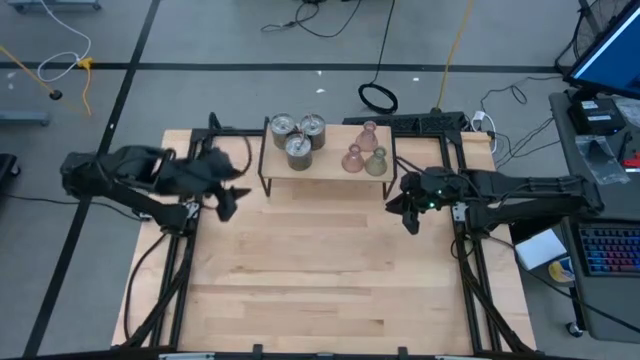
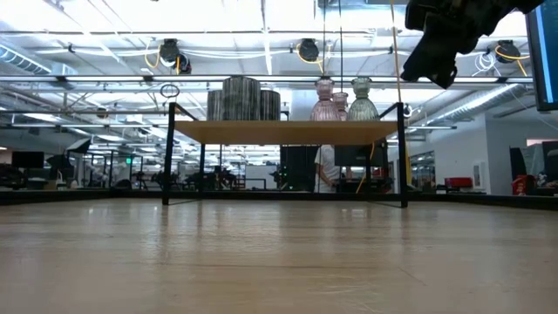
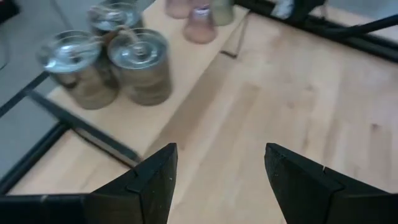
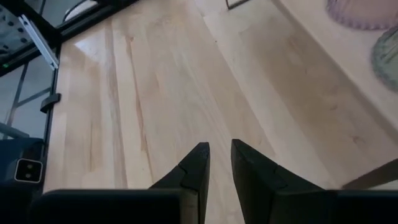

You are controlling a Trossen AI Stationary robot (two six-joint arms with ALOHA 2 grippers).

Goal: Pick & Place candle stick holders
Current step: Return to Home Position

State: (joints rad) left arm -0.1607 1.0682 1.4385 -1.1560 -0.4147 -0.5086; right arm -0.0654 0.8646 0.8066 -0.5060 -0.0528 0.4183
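Observation:
Three shiny silver candle stick holders (image 1: 298,136) stand on their bases on the left half of a small raised wooden shelf (image 1: 325,168) at the table's far middle. Three tinted glass holders (image 1: 365,152), two pinkish and one olive-green (image 1: 377,162), stand on its right half. My left gripper (image 1: 228,200) is open and empty, above the table just left of the shelf; its wrist view shows the silver holders (image 3: 134,62) ahead of it (image 3: 217,149). My right gripper (image 1: 408,215) is nearly shut and empty, just right of the shelf, with the glass holders (image 4: 367,12) at the edge of its wrist view.
The shelf stands on thin black metal legs (image 2: 167,153), with open space beneath it. Bare wooden tabletop (image 1: 320,270) stretches from the shelf to the near edge. Black frame rails (image 1: 170,280) run along both table sides. A person (image 2: 327,170) stands far behind the table.

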